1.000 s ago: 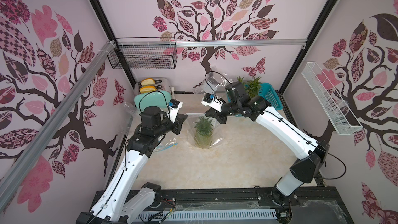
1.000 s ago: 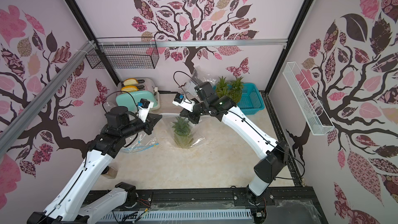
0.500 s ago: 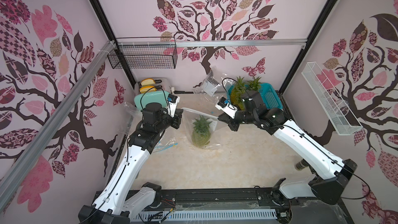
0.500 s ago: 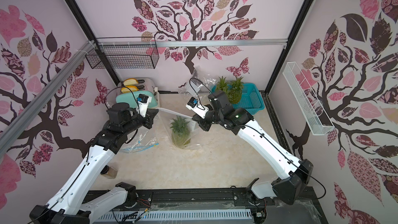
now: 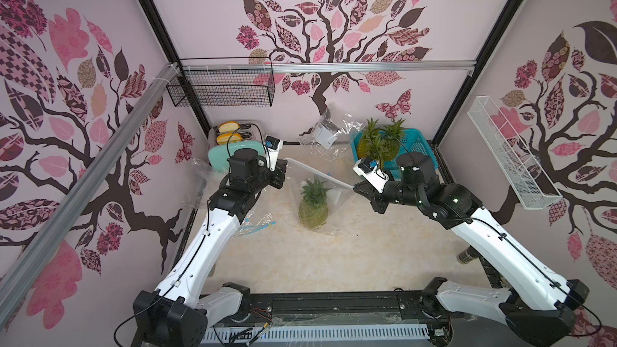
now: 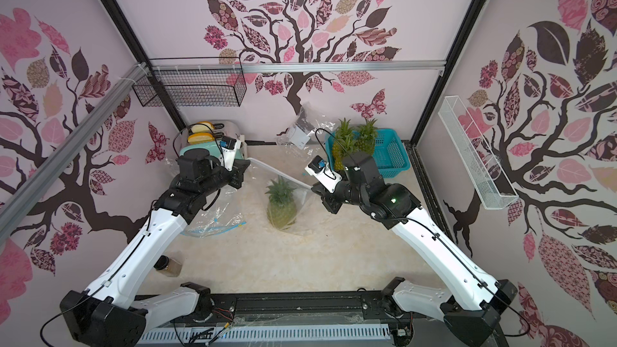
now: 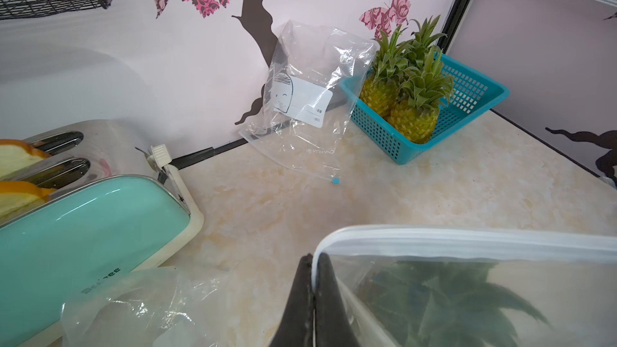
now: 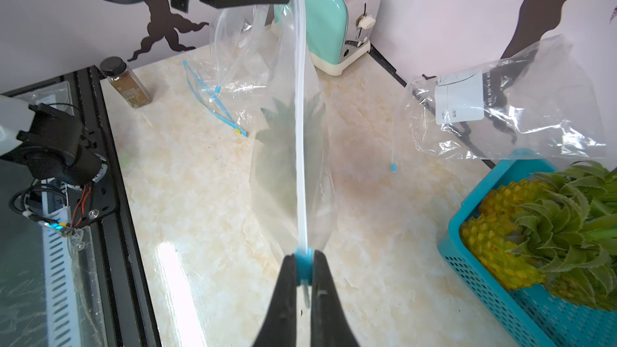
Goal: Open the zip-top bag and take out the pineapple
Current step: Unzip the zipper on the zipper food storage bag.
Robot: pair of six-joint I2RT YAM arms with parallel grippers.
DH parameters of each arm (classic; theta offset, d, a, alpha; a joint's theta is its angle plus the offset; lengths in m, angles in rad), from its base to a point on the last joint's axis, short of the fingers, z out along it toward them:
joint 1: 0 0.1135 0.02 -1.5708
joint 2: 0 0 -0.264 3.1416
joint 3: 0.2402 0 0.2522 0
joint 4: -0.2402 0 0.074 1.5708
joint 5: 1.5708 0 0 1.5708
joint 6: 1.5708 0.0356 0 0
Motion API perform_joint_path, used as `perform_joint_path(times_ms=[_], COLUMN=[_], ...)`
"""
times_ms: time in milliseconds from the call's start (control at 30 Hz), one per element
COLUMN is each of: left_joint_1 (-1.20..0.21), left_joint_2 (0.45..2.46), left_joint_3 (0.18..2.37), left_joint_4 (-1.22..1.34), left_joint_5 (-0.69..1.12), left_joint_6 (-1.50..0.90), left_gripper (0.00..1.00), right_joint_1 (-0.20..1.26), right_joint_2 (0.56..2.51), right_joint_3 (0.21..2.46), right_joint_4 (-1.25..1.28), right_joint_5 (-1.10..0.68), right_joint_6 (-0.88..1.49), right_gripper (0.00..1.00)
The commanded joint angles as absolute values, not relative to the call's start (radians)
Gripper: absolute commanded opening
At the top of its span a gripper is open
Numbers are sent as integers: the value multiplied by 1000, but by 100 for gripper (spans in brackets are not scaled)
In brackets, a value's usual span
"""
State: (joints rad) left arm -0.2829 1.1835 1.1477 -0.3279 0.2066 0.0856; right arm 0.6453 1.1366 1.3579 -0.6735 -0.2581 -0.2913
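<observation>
two grippers hold the zip-top bag (image 5: pixel 320 173) stretched between them, keeping its mouth strip taut so the seal can part. the pineapple (image 5: pixel 313 210) stands inside it on the table (image 5: pixel 367 262). the left gripper (image 7: pixel 312 258) is clenched on one corner and the right gripper (image 8: pixel 303 257) pinches the blue slider (image 8: pixel 303 263), which only the right wrist view shows.

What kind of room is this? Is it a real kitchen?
Probably a pretend kitchen built for robot practice: a mint-green metal toaster holding bread, a cream marble-look countertop, and white robot arms mounted along its front edge.
</observation>
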Motion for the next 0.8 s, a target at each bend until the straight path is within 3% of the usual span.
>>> perform_joint_path(times_ms=[0, 767], left_joint_1=[-252, -252], left_joint_2=[1202, 1367], left_joint_3=[1198, 1298], left_joint_4=[-203, -67], left_joint_5=[100, 281], left_joint_6=[57, -57], left_gripper=[0, 4], right_joint_1=[634, 636], right_joint_2=[1062, 1029], right_joint_3=[1342, 1282], right_joint_4=[-718, -693], right_joint_5=[-253, -438], right_joint_6=[-266, -192], right_gripper=[3, 7])
